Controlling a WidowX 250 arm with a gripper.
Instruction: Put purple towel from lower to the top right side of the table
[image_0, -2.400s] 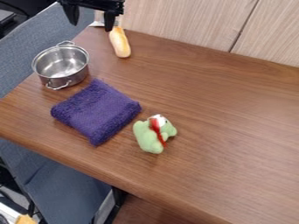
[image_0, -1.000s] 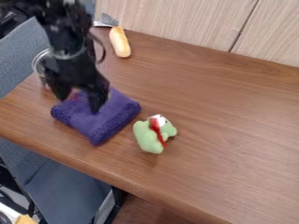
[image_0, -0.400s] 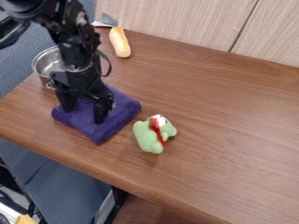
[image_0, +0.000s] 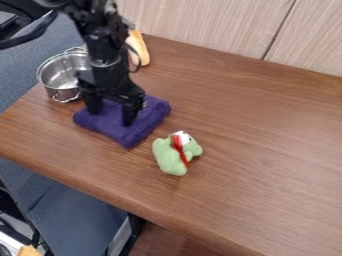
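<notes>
The gripper is over the upper left part of the table, pointing down onto the purple towel. Its two fingers stand apart, with their tips against the cloth and purple fabric showing between them. The towel lies on the table, slightly bunched, its upper left part hidden behind the gripper.
A metal pot stands left of the gripper. Behind the arm lies a bread roll, partly covered. A green plush toy sits just below and right of the towel. A wooden panel borders the table's far edge.
The gripper came down from the top edge onto the towel, its fingers now a little closer together. Since then gripper and towel have shifted up and to the right. Pot, roll and toy kept still.
</notes>
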